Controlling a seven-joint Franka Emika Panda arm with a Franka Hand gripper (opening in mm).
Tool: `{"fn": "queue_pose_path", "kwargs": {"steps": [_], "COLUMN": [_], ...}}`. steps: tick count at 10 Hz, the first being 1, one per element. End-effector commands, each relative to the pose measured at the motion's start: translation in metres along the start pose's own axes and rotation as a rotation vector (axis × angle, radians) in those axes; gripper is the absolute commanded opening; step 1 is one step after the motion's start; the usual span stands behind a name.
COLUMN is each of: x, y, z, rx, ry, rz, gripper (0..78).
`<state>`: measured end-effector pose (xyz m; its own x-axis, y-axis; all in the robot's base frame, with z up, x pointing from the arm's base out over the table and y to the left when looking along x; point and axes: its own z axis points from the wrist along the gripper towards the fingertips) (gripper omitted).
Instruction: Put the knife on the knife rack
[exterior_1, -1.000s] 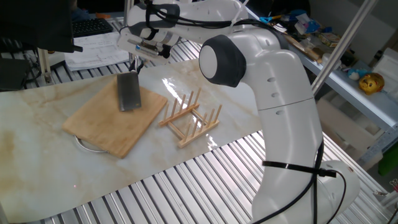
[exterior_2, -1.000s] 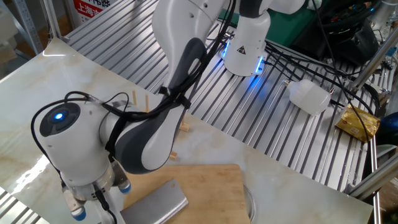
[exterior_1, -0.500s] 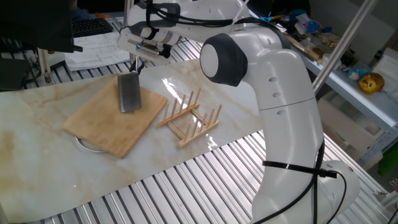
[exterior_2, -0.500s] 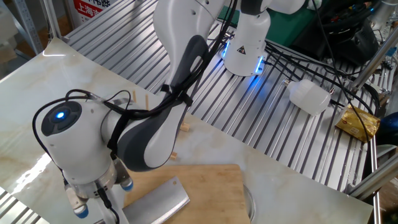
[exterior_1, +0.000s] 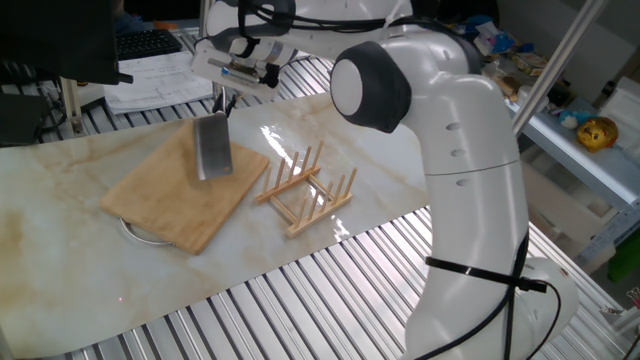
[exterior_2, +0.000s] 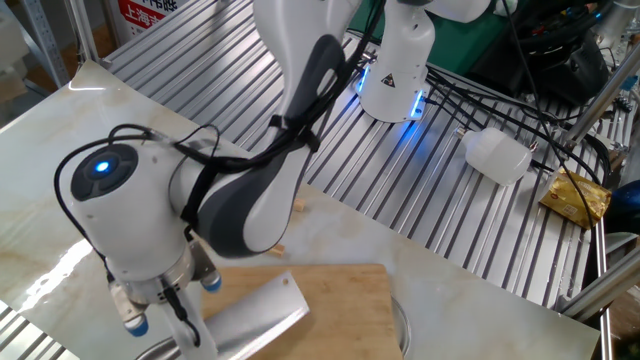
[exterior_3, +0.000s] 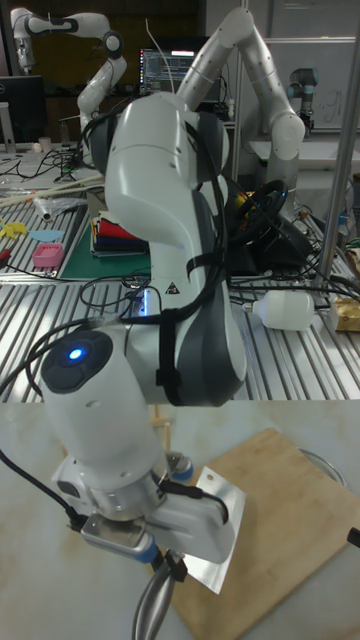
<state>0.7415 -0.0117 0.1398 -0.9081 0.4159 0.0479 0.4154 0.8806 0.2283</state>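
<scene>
The knife (exterior_1: 213, 147) is a cleaver with a broad grey blade. It hangs blade-down and tilted just over the bamboo cutting board (exterior_1: 170, 200). My gripper (exterior_1: 222, 100) is shut on its silver metal handle at the top. The knife rack (exterior_1: 305, 188), light wood with upright pegs, stands on the marble to the right of the board with nothing in it. In the other fixed view the blade (exterior_2: 255, 318) shows below my wrist, over the board (exterior_2: 345, 295); the arm hides most of the rack. In the tall view the blade (exterior_3: 210, 528) hangs over the board (exterior_3: 285, 510).
A round metal rim (exterior_1: 133, 232) peeks out from under the board's near corner. Ribbed metal table surface surrounds the marble slab (exterior_1: 60, 230). A white light bulb and cables lie beyond the slab near the arm's base.
The gripper has risen and shifted slightly toward the rack. The knife's blade has lifted off the cutting board and tilted more upright.
</scene>
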Motion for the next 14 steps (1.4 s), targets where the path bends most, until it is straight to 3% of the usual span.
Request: {"fn": "queue_pose_path", "kwargs": {"steps": [1, 3, 8, 9, 14], "x": [0.006, 0.016, 0.031, 0.035, 0.051], "y": [-0.001, -0.004, -0.013, -0.017, -0.030], "z": [-0.011, -0.021, -0.044, -0.055, -0.077], "rx": [0.023, 0.060, 0.089, 0.102, 0.115], "ry": [-0.003, 0.001, 0.029, 0.040, 0.058], "rz": [-0.010, -0.018, -0.021, -0.030, -0.060], "gripper": [1.2, 1.2, 1.2, 1.2, 1.2]}}
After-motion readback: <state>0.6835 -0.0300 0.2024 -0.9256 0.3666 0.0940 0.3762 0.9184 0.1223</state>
